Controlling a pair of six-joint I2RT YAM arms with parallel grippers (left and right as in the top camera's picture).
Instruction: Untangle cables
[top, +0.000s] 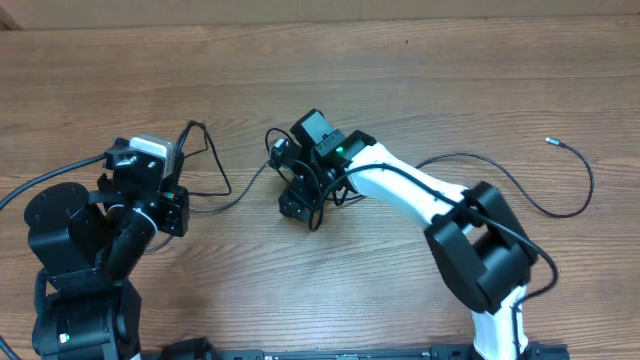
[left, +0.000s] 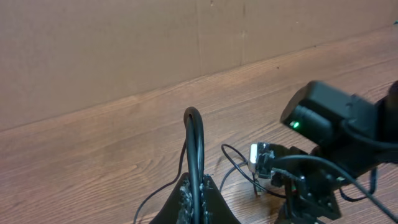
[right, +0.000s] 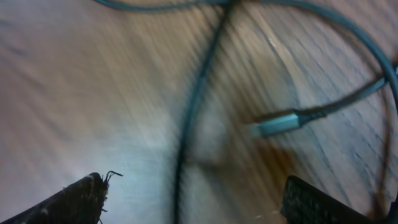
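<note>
A thin black cable (top: 243, 193) runs across the wooden table from my left gripper (top: 180, 205) toward my right gripper (top: 298, 206). In the left wrist view my left gripper (left: 194, 198) is shut on this cable (left: 195, 146), which rises from the jaws in a narrow loop. My right gripper (right: 193, 202) is open just above the table, with a blurred cable strand (right: 185, 155) passing between its fingers and a plug end (right: 277, 124) lying just ahead. A second black cable (top: 565, 208) with a silvery tip (top: 550, 142) lies apart at the far right.
The right arm's head with a green light (left: 297, 125) shows at the right of the left wrist view, well away from my left gripper. Thicker black arm wires (top: 460, 195) run along the right arm. A brown wall (left: 124, 43) stands at the table's far edge.
</note>
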